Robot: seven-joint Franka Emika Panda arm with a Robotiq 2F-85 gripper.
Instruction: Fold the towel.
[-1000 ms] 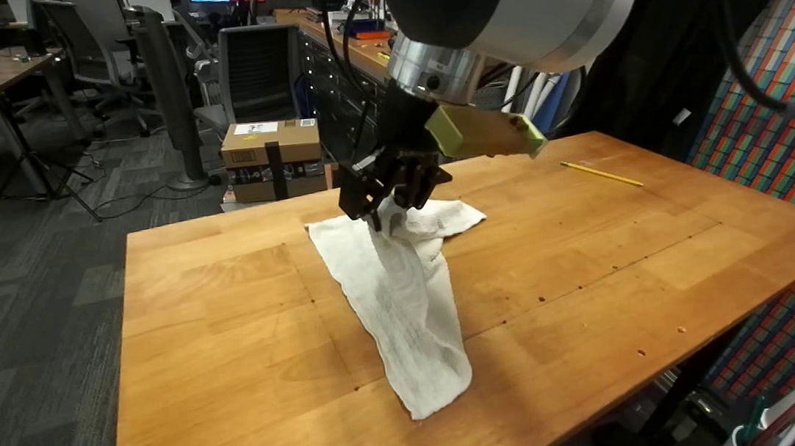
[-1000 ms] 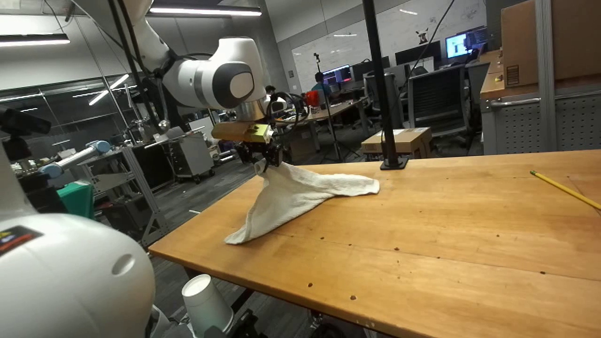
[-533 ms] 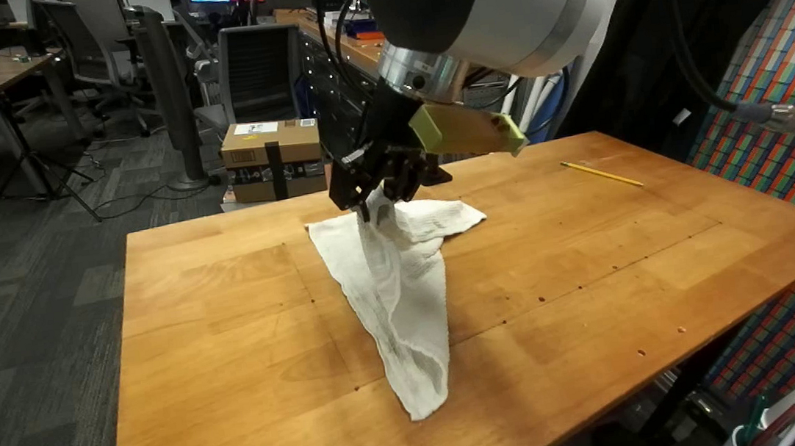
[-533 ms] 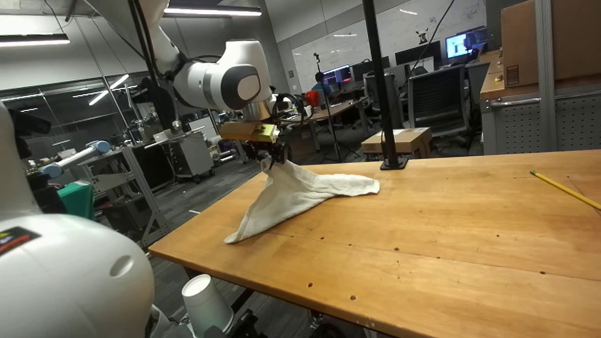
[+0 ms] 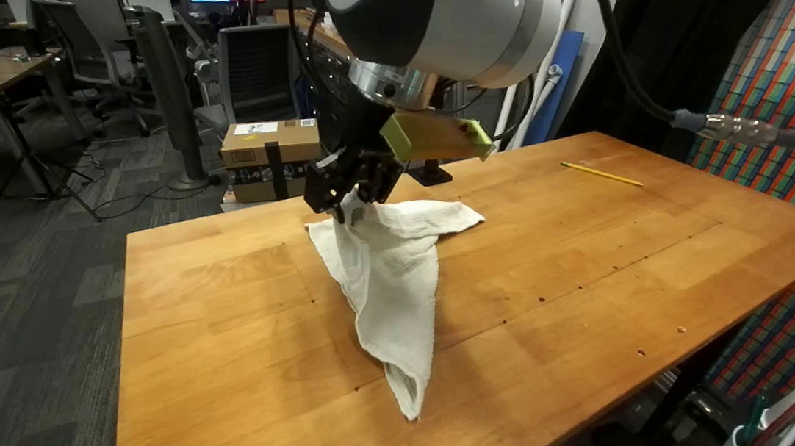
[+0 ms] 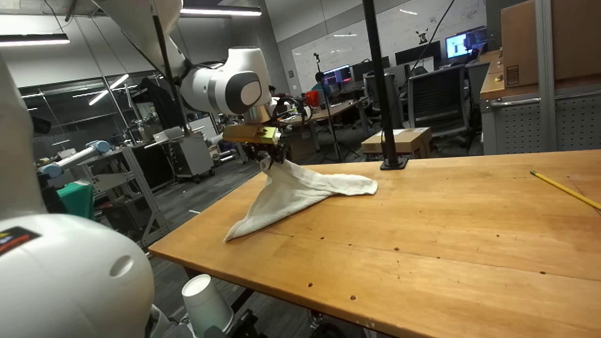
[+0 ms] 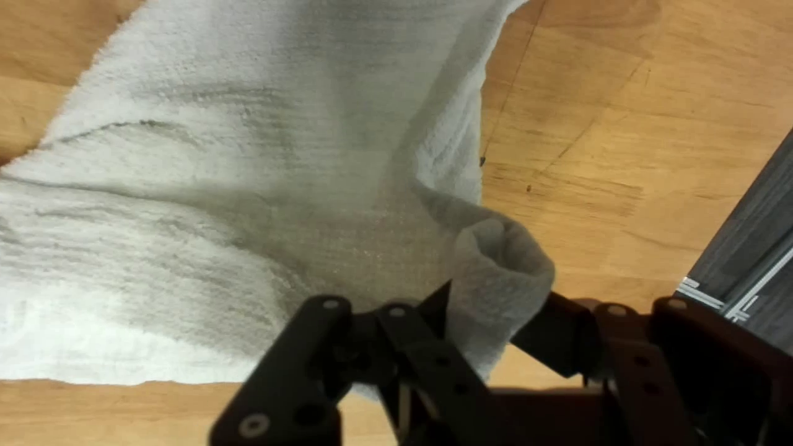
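Though a white label [image 5: 255,128] shows on the cardboard box [image 5: 245,146] behind the table [image 5: 565,346], its print is too small to read; since a second ago the gripper [image 5: 355,201] has shifted sideways in an exterior view, and the near end of the white towel [image 5: 395,275] has narrowed to a point; the gripper pinches a raised fold of it, the rest draping onto the table; a yellow pencil [image 5: 601,174] lies well apart, while a black post [image 6: 380,84] stands near one towel corner.
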